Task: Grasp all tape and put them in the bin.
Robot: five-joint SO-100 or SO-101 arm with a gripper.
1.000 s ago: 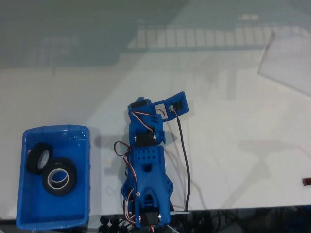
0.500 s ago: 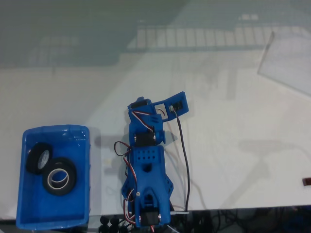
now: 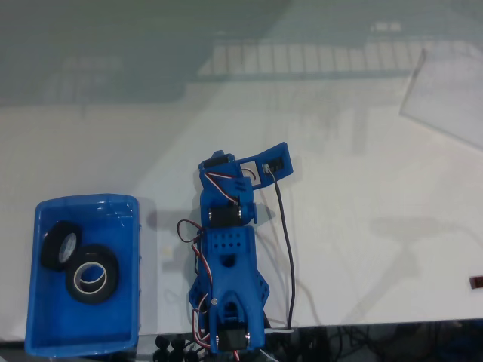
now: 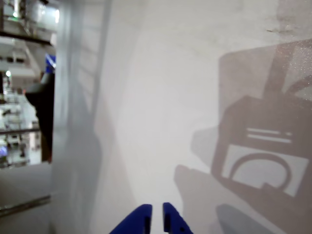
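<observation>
Blue fingertips of my gripper (image 4: 157, 217) poke up at 6 o'clock in the wrist view, nearly pinched together with just a slit between them, and nothing in there. Beyond them it's bare white table (image 4: 161, 97) and the arm's own shadow. In the fixed view the arm (image 3: 230, 264) sits folded near the bottom edge, and the bin (image 3: 45, 332) is off at its 9 o'clock, close by. I can make out two tape rolls (image 3: 90, 274) in it, one lying flat, one leaning. Can't spot a third, so I'd guess we're about done.
</observation>
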